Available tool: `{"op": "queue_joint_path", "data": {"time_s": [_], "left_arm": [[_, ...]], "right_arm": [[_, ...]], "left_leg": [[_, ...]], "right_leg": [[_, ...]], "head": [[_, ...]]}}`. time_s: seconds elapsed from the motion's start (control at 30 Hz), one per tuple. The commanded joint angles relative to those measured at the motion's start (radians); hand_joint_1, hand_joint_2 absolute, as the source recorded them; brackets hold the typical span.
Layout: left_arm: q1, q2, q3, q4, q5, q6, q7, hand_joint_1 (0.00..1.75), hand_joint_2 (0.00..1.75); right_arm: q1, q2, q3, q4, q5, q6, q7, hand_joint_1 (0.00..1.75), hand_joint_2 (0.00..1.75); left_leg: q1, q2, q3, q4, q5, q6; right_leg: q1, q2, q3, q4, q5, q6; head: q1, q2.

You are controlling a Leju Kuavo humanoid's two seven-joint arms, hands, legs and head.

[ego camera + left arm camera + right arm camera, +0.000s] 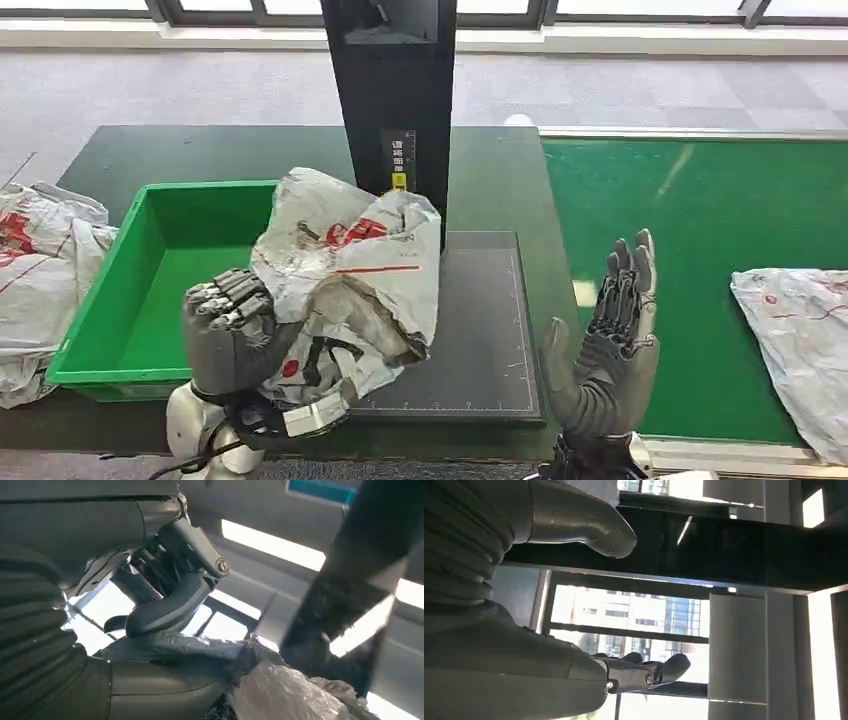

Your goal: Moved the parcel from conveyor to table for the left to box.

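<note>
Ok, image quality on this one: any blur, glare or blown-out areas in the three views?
Head view: sharp and evenly lit, the parcel in the left hand reads clearly. Left wrist view: bright panels behind are blown out, the dark post is smeared, the hand sits in shade. Right wrist view: backlit, the windows are overexposed, leaving the right hand dim.

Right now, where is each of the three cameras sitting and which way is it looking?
Head view: high on the body, facing forward and down at the table, green bin and conveyor; both hands show.
Left wrist view: behind the left hand, tilted up toward bright windows; thumb and fingers grip the parcel.
Right wrist view: behind the right hand, facing windows; fingers apart, holding nothing.
Shared: head and left wrist views both show the parcel.
</note>
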Motion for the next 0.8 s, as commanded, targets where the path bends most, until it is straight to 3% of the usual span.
{"op": "queue_joint_path", "data": {"time_s": [0.03,0.1,0.4,0.47,0.57,0.7,0.8], "left_arm": [[-0.203,-0.058,0.355,-0.068,-0.005,-0.002,-0.028,1.75,1.75],[-0.262,0.002,0.397,0.019,0.024,-0.002,-0.017,1.75,1.75],[-0.278,-0.001,0.422,0.051,0.058,-0.002,-0.019,1.75,1.75],[-0.377,0.137,0.424,0.247,0.032,-0.01,0.132,1.75,1.75],[-0.545,0.264,0.379,0.548,-0.125,-0.134,0.343,1.75,1.75],[-0.674,0.3,0.288,0.882,-0.281,-0.29,0.554,1.75,1.75],[-0.781,0.314,0.264,1.09,-0.296,-0.38,0.614,1.75,1.75]], "right_arm": [[-0.099,-0.025,-0.01,0.117,-0.047,0.053,0.001,0.0,1.75],[-0.113,-0.021,-0.01,0.133,-0.048,0.054,0.001,0.0,1.75],[-0.11,-0.024,-0.006,0.132,-0.049,0.058,0.001,0.0,1.75],[-0.114,-0.024,-0.006,0.139,-0.055,0.063,0.001,0.0,1.75],[-0.122,-0.033,-0.003,0.142,-0.073,0.064,0.001,0.0,1.75],[-0.13,-0.033,-0.013,0.148,-0.068,0.097,0.001,0.0,1.75],[-0.145,-0.028,-0.02,0.166,-0.064,0.117,0.001,0.0,1.75]], "left_leg": [[0.002,0.002,-0.001,0.001,0.0,0.0],[0.001,0.002,-0.002,0.0,0.001,0.001],[0.001,0.0,0.002,-0.003,0.004,-0.001],[0.001,-0.001,0.002,-0.002,0.003,-0.001],[0.0,-0.005,0.002,-0.004,0.006,-0.002],[0.001,-0.013,0.0,-0.005,0.01,-0.003],[0.001,-0.009,0.0,-0.004,0.009,-0.004]], "right_leg": [[0.002,0.003,-0.001,0.0,0.002,0.0],[0.002,0.002,-0.001,-0.001,0.002,-0.001],[0.001,0.001,0.002,-0.003,0.003,-0.001],[0.001,-0.001,0.002,-0.002,0.002,-0.001],[0.0,-0.005,0.003,-0.002,0.003,-0.002],[0.002,-0.012,0.003,-0.003,0.005,-0.003],[0.003,-0.008,0.002,-0.002,0.005,-0.003]], "head": [[0.0,0.0],[0.0,0.0],[0.0,0.0],[0.0,0.0],[0.0,0.0],[0.0,0.0],[0.0,0.0]]}}
